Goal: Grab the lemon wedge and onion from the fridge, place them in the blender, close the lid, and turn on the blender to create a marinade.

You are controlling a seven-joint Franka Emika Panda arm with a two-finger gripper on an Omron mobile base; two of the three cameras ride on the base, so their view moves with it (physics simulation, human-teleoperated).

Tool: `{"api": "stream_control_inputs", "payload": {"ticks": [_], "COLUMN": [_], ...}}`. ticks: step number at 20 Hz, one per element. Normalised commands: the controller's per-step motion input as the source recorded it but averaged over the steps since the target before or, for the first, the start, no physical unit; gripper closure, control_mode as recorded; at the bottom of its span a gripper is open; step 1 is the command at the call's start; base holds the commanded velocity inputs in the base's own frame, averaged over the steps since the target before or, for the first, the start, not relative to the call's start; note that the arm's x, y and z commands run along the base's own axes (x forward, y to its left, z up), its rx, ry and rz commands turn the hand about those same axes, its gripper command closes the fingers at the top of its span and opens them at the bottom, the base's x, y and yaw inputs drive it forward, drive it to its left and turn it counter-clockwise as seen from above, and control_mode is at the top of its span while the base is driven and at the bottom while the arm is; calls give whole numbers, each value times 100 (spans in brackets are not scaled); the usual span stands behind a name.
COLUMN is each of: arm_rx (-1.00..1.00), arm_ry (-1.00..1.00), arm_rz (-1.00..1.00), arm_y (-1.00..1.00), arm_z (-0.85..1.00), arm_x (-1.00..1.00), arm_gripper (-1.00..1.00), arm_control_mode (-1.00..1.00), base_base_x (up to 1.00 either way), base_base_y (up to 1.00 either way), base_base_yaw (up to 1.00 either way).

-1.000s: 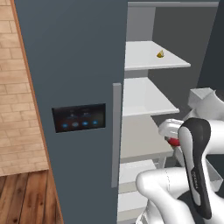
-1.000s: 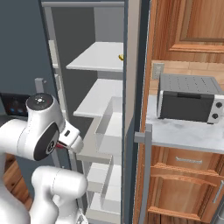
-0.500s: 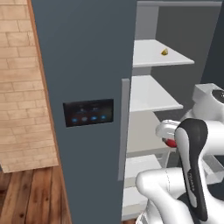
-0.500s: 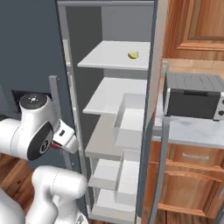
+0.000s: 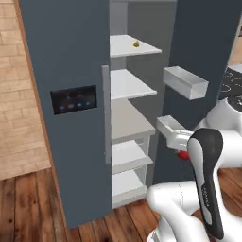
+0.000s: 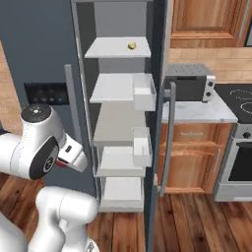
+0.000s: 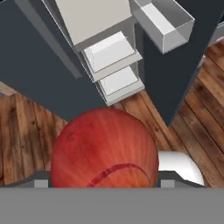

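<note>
You have the onion clamped in wide-set jaws, clear of the open fridge and above the wood floor; judge it firm, smooth-skinned and round, so keep the grip across its widest girth or it may squirt out.

In the hand view we see the rounded dark-red onion cut off along its underside, and it hides the jaws' tips. From the base views, a small yellow thing on the slate-grey fridge's top shelf is too small to identify. The fridge's top runs past the frame.
</note>
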Motion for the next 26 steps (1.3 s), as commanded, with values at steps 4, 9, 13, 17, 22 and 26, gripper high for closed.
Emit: {"api": "stream_control_inputs", "payload": {"ticks": [4,9,13,17,22,26], "arm_rx": [0,0,0,0,0,0], "arm_ry": [0,0,0,0,0,0], "arm_rz": [0,0,0,0,0,0], "arm_y": [0,0,0,0,0,0], "arm_z": [0,0,0,0,0,0], "arm_x": [0,0,0,0,0,0], "arm_gripper": [100,100,100,100,100,100], "arm_control_mode": [100,100,100,100,100,100], "base_base_x": [-75,-15,0,2,9,8], "base_base_y": [0,-3,-20,-35,-49,-50], "base_base_yaw": [-72,-77,-80,-79,-75,-75]}}
